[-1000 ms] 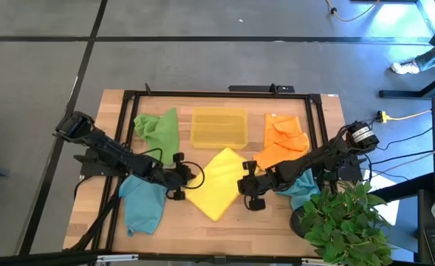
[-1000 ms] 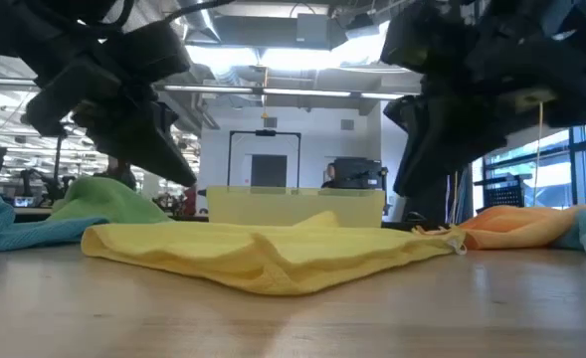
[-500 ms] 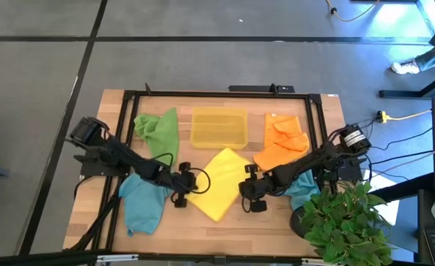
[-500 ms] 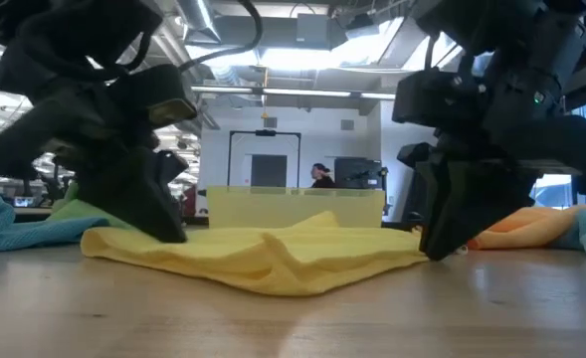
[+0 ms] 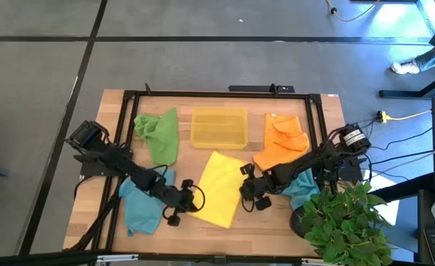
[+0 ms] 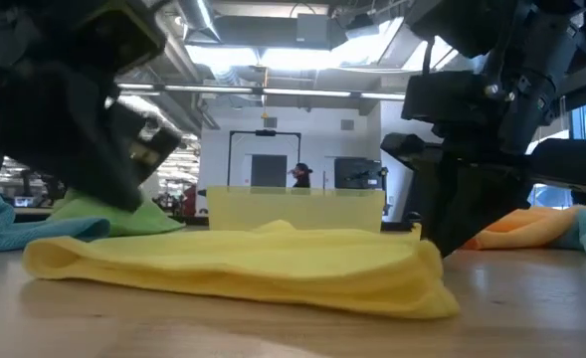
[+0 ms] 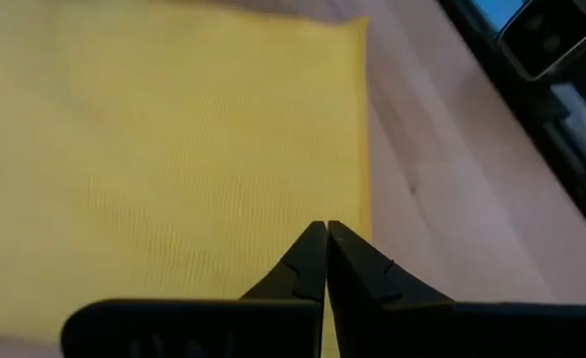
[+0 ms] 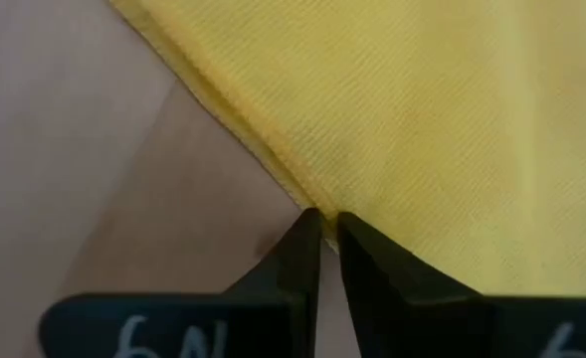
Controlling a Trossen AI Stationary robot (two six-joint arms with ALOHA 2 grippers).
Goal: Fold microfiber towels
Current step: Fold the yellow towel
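**Yellow towel pinched at its right edge: watch the fold for slipping**

Your wooden table (image 5: 106, 148) sits on grey floor with an open, brightly lit room behind it and a potted plant (image 5: 343, 218) at its 4 o'clock corner; on it, the yellow towel (image 5: 221, 188) lies at the centre, just toward 6 o'clock from the translucent yellow tray (image 5: 218, 127).

The left gripper (image 5: 182, 208) is at the towel's 8 o'clock edge, its fingers pressed fully together with cloth under the tips; the right gripper (image 5: 252, 193) is at the 3 o'clock edge, its fingers nearly closed and nipping the doubled hem there.

What could go wrong: the right gripper's nip looks shallow, so if you pull hard the thin edge may slide out of that pincer; if one arm moves ahead of the other, the layers could shear and the edges end up skewed; lifting only the top layer would undo the fold; the left gripper works near a teal towel (image 5: 142, 207), and could drag it along.

The yellow towel looks soft and limp, doubled over into a rough rectangle with rounded, puffy folds in the low view; the surface is fine-ribbed, the hem stitched. The green towel (image 5: 160, 131) lies at 10 o'clock, the orange towel (image 5: 283, 142) at 2 o'clock, both crumpled; another teal towel (image 5: 303, 188) lies at 4 o'clock, partly under the right arm.
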